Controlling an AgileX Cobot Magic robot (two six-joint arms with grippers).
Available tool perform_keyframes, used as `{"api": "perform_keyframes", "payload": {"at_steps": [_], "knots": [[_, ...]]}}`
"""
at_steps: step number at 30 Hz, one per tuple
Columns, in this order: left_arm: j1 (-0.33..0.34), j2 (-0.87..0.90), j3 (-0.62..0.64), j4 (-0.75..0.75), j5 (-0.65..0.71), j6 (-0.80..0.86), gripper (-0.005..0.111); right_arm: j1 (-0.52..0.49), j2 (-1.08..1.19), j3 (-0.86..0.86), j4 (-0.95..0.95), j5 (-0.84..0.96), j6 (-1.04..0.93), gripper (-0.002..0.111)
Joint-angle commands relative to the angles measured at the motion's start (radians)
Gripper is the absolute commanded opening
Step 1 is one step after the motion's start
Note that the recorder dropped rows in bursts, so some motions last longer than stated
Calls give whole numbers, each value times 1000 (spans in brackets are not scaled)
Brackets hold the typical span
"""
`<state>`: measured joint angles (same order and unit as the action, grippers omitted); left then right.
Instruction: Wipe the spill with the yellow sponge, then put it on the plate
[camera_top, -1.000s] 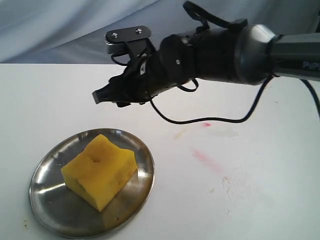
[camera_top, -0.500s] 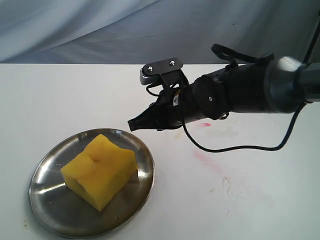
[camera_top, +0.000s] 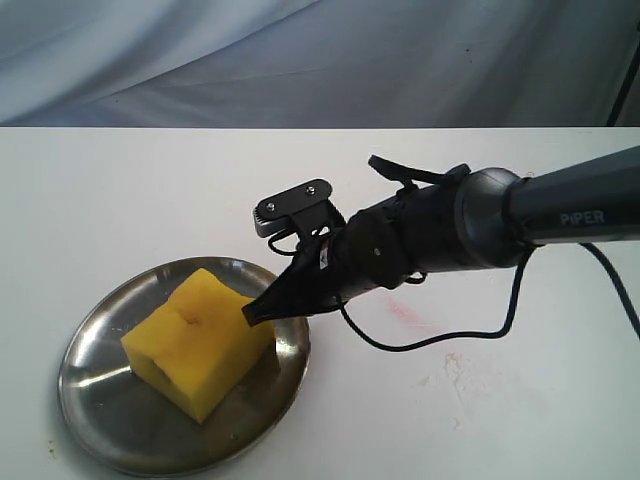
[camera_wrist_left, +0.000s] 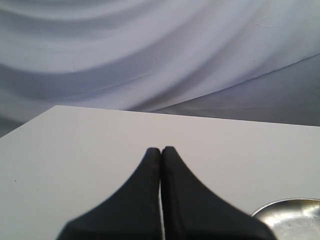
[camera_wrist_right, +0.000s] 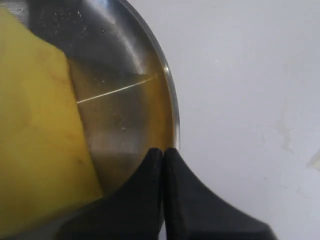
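1. Dropping toward the plate (camera_top: 88, 415) is what the right gripper (camera_top: 256, 314) has just done. A second ago it hung high over the table (camera_top: 120, 190) beyond the plate. Now its tip sits low at the plate's right rim, just beside the sponge (camera_top: 198, 342).
2. Its fingers are pressed together with no gap, and they hold nothing. The right wrist view shows the same closed tip over the rim. I cannot tell whether it brushes the sponge's edge.
3. The sponge has not budged. It lies flat on the plate, dent upward, in the same place throughout the descent.
4. The spill was a small tan blotch on the table to the right of the plate a second ago. The arm now covers that spot, so I cannot see it. The pink streak (camera_top: 405, 312) and some faint tan marks show below the arm.
5. My reading is that the wipe is not yet done and the arm has come in to fetch the sponge.
6. The fingers would have to spread before they could take so thick a block. Shut as they are, they could only nudge it, or scrape the steel rim.
7. The left gripper (camera_wrist_left: 161, 151) is also shut tight and empty. It faces out over bare table, with only a sliver of the plate in its view, and the exterior view does not show it.
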<state>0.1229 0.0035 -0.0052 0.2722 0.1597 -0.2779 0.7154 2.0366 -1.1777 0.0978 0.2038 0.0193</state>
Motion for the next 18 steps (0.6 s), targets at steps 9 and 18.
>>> {"api": "perform_keyframes", "payload": {"at_steps": [9,18], "knots": [[-5,-4,5,1,-1,-6,0,43,3,1,-2,-5,-19,0],[-5,-4,5,1,-1,-1,0,42,33,1,-2,-30,-19,0]]}}
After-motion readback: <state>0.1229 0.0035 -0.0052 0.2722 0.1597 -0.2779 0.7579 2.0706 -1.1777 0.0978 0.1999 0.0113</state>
